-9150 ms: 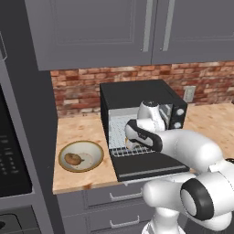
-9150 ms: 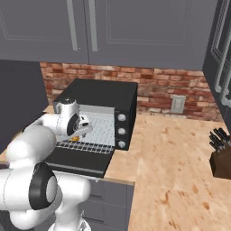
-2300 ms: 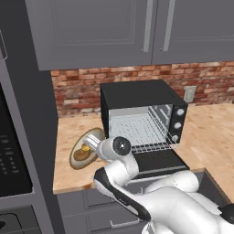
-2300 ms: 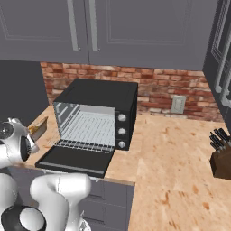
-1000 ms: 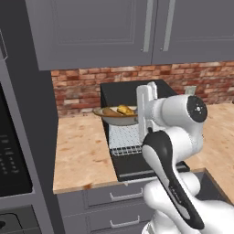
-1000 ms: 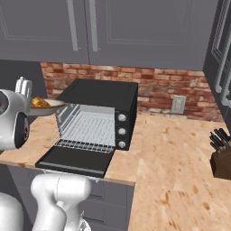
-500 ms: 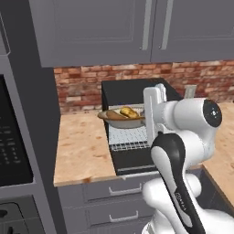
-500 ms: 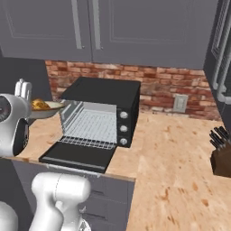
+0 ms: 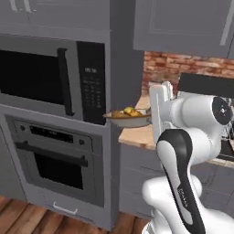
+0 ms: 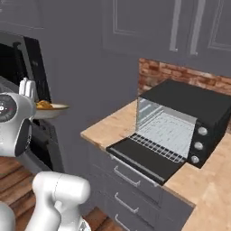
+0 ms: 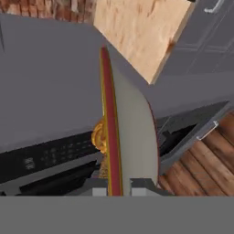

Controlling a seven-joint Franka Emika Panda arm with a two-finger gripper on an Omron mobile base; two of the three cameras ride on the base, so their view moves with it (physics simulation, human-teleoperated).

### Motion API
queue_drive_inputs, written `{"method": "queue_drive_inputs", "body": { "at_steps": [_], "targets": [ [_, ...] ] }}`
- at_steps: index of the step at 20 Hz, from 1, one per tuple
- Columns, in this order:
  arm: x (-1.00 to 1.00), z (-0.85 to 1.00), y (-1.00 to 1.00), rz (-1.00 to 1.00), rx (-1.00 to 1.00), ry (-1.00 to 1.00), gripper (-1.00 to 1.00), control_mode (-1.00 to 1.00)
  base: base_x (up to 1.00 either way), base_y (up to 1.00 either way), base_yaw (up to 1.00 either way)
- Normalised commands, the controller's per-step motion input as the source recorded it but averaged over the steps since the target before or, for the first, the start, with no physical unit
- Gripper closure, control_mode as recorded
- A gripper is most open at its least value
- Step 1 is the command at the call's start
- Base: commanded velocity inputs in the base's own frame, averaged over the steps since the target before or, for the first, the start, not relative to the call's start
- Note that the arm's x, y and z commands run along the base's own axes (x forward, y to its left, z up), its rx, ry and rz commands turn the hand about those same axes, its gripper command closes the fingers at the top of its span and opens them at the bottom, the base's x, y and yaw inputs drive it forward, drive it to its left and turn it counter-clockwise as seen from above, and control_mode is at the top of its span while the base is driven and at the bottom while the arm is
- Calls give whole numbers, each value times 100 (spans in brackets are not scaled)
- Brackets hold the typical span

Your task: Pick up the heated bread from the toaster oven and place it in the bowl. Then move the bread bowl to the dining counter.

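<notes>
**Bowl in the grip, base turned away from the oven**

The gripper (image 11: 119, 192) is closed on the rim of the shallow round cream bowl with its olive-tan edge (image 9: 130, 119), and it holds the bowl out level in the air, beside the white arm. In the hand view the rim runs straight up from between the two finger tips, so the grip sits on the edge and not under the bowl. The small rounded golden-yellow bread (image 9: 130, 111) lies inside the bowl, next to a darker piece of food.

What changed in the last half second is the whole picture, not the things. Before, the bowl hung in front of the black box-shaped toaster oven (image 10: 180, 124); now the left base view faces a built-in black microwave (image 9: 45, 80) and a wall oven (image 9: 55, 157) in a tall grey cabinet, and the toaster oven stands off to the right on the wooden worktop (image 10: 115, 124). The cameras have swung with the base. The bowl keeps the same place against the arm.

For the task this means, in my judgement, that the first half is done: the bread is out of the toaster oven, whose door hangs open over an empty wire rack. The carrying to the dining counter has begun. The risk now is the thin grip on the rim: a quick turn could tip the bowl or roll the bread out.
</notes>
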Motion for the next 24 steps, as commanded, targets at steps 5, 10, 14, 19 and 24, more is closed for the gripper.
{"method": "queue_drive_inputs", "body": {
  "at_steps": [5,10,14,19,24],
  "targets": [
    [0,0,0,0,0,0,100,100,0,21,99],
    [0,0,0,0,0,0,100,100,0,34,97],
    [0,0,0,0,0,0,100,100,0,42,93],
    [0,0,0,0,0,0,100,100,42,59,73],
    [0,0,0,0,0,0,100,100,98,88,47]
  ]
}}
